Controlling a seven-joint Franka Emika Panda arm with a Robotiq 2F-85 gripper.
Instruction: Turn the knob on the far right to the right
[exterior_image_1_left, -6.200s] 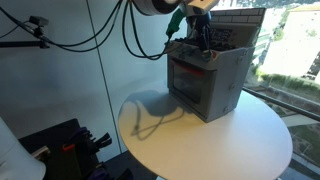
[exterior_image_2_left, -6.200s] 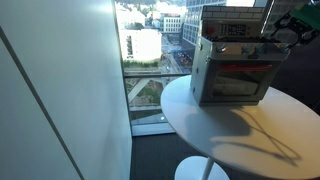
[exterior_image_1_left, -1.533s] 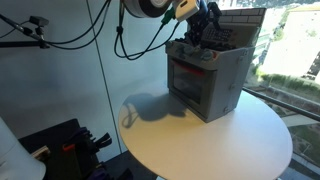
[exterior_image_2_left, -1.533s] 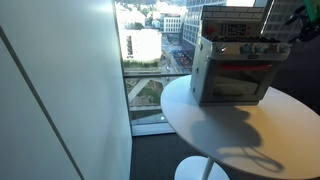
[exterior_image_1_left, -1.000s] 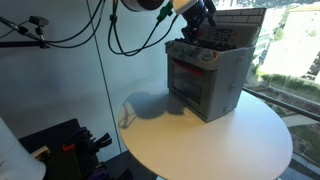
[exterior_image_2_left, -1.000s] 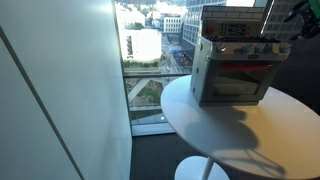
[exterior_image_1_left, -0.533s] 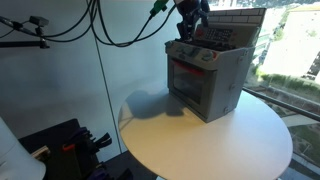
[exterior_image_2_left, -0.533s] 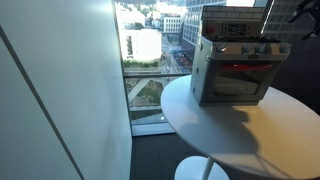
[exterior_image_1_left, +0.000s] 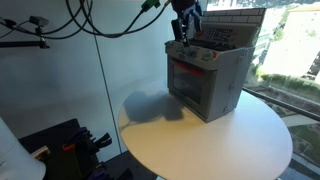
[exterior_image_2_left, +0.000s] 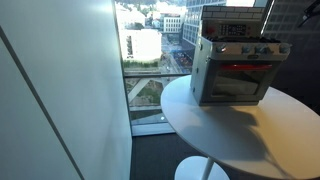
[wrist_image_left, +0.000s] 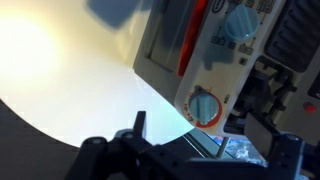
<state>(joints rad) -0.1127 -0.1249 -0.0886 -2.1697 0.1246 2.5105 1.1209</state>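
A grey toy oven (exterior_image_1_left: 208, 78) stands on the round white table (exterior_image_1_left: 215, 140); it also shows in the other exterior view (exterior_image_2_left: 236, 70). A row of blue knobs (exterior_image_2_left: 250, 49) runs along its top front panel, and the far right one (exterior_image_2_left: 282, 47) is free. My gripper (exterior_image_1_left: 186, 22) hangs above the oven's top, apart from the knobs, and shows only at the top right corner in an exterior view (exterior_image_2_left: 312, 10). In the wrist view the gripper (wrist_image_left: 205, 140) is open and empty, with a blue knob in a red ring (wrist_image_left: 205, 106) below it.
A tall window (exterior_image_2_left: 150, 60) stands beside the table, with city buildings outside. Black cables (exterior_image_1_left: 110, 25) hang from the arm. Dark equipment (exterior_image_1_left: 60, 145) sits on the floor beside the table. A red oven door handle (wrist_image_left: 193, 35) shows in the wrist view.
The gripper has lifted up and away from the oven's knob panel, where it was several seconds ago. The arm's shadow on the table has shrunk. The oven has not moved.
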